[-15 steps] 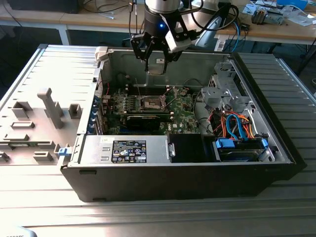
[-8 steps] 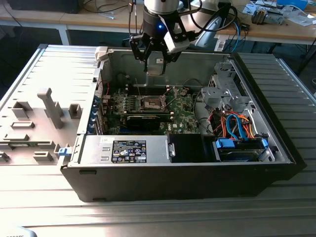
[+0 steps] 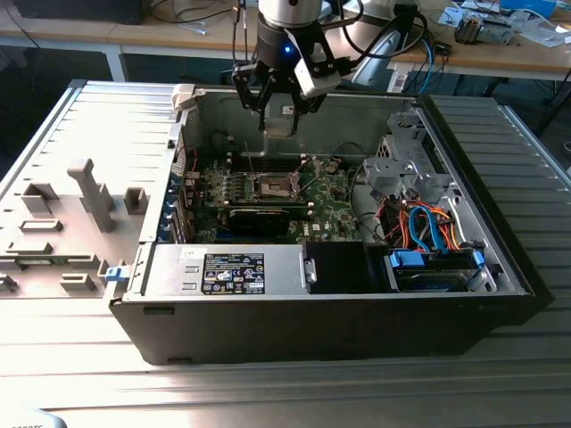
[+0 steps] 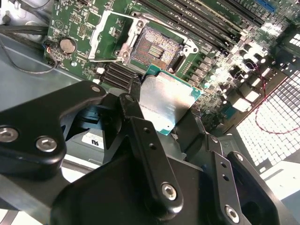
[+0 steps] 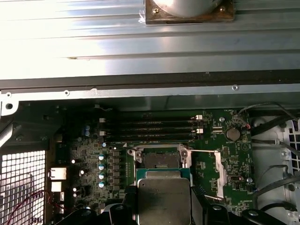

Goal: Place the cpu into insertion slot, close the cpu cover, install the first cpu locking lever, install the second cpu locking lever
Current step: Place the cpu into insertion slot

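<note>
My gripper [image 3: 279, 109] hangs over the open computer case, shut on the cpu [image 3: 279, 122], a flat square chip with a silvery-grey top. In both wrist views the cpu [image 4: 165, 99] [image 5: 164, 199] sits between the black fingers [image 4: 133, 115], above and a little short of the insertion slot [image 4: 157, 44] [image 5: 159, 161]. The insertion slot [image 3: 275, 185] is a dark square recess with a silver rim on the green motherboard, and it lies uncovered. The cpu cover [image 4: 108, 33] is swung open beside the slot, a thin silver frame [image 5: 218, 172] standing on edge.
Long memory slots [image 5: 157, 126] run just beyond the socket, with a coin battery [image 5: 233, 134] nearby. A silver box with a black label and a blue-trimmed drive bay with cables [image 3: 433, 267] fill the case's near side. A grey fixture with blocks [image 3: 89, 192] stands at the exterior view's left.
</note>
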Robot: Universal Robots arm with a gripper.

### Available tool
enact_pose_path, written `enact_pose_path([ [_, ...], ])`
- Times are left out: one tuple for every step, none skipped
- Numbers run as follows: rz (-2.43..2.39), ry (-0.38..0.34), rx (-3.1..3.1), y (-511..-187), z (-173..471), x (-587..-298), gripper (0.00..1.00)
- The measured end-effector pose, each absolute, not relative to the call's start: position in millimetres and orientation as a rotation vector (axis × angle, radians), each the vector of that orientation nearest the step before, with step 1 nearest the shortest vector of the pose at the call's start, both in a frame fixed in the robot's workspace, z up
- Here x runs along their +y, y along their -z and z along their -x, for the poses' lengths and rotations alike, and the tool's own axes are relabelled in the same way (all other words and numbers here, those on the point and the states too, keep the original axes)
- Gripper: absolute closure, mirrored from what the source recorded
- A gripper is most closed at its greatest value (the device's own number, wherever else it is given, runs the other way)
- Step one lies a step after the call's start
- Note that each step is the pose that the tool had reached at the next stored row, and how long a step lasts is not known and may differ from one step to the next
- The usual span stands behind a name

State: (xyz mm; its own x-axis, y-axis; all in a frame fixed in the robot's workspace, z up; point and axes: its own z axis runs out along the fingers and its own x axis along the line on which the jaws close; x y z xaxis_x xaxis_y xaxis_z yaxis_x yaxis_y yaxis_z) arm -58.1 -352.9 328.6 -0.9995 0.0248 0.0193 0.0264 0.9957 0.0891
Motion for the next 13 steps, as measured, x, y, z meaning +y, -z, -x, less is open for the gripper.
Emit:
enact_pose_path([
  [0.040,0.140,-3.120,-328.2,58.5,-352.9,0.45],
  [0.040,0.140,-3.120,-327.7,59.1,-352.9,0.45],
  [0.040,0.140,-3.120,-327.4,59.5,-352.9,0.45],
  [0.040,0.140,-3.120,-327.1,60.0,-352.9,0.45],
  [0.040,0.140,-3.120,-326.6,60.8,-352.9,0.45],
  [0.040,0.140,-3.120,-326.0,61.9,-352.9,0.45],
  [0.040,0.139,-3.120,-325.6,62.4,-352.9,0.45],
  [0.040,0.140,-3.120,-325.4,62.6,-352.9,0.45],
  [0.040,0.140,-3.120,-325.2,62.9,-352.9,0.45],
  [0.040,0.140,-3.120,-324.8,63.3,-352.9,0.45],
  [0.040,0.140,-3.120,-324.5,63.7,-352.9,0.45],
  [0.040,0.140,-3.120,-324.2,64.3,-352.9,0.45],
  [0.040,0.140,-3.120,-323.9,64.8,-352.9,0.45],
])
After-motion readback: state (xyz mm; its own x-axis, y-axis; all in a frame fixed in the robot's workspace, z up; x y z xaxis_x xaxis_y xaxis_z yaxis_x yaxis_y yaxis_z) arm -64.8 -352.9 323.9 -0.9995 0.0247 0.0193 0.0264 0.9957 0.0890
